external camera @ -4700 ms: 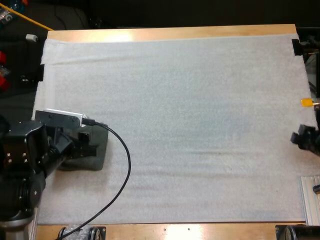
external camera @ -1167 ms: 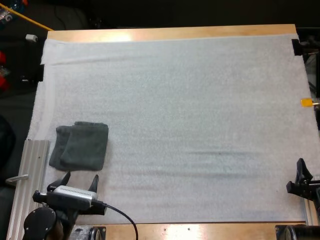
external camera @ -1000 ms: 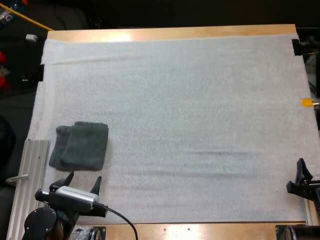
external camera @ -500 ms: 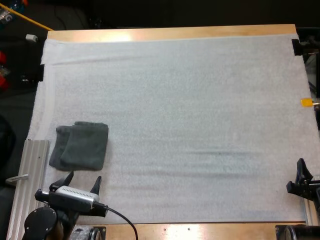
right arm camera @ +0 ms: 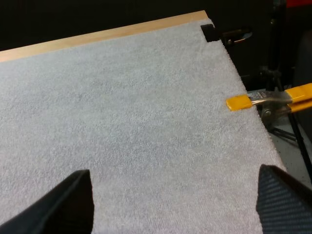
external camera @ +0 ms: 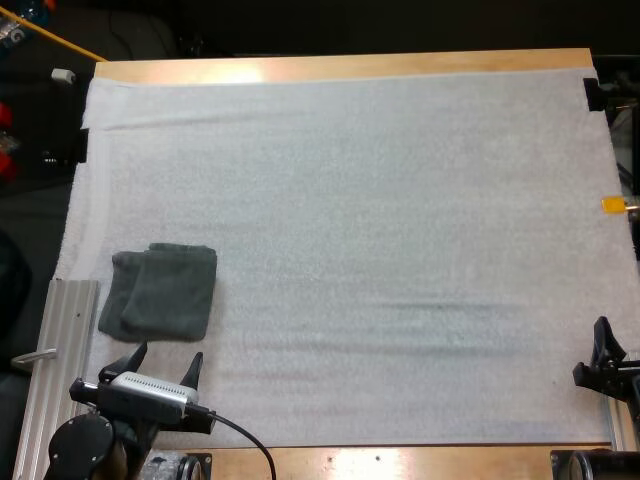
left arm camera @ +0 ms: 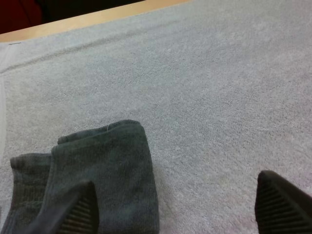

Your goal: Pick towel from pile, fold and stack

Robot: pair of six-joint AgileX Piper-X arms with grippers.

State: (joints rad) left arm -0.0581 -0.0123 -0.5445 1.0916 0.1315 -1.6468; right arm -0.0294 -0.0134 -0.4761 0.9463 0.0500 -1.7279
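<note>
A folded stack of dark grey-green towels (external camera: 160,292) lies flat near the left edge of the white mat (external camera: 380,220), two layers offset at its left side. My left gripper (external camera: 160,363) hovers just in front of the stack, by the mat's near edge, open and holding nothing. In the left wrist view its fingers (left arm camera: 73,212) stand wide apart, and the towel stack (left arm camera: 102,175) lies just beyond the one finger. At the mat's near right corner my right gripper (external camera: 604,342) is open over bare mat, its fingers (right arm camera: 68,200) far apart with nothing between them.
An aluminium rail (external camera: 58,345) runs along the left side of the mat, and another (external camera: 622,425) sits at the near right corner. A black clip (external camera: 592,93) holds the far right corner. A yellow-handled clamp (right arm camera: 273,97) juts over the right edge.
Earlier my left gripper was down on the towel stack; it has let go and drawn back to the near edge. The right gripper has also moved nearer. Nothing has moved over the last second.
</note>
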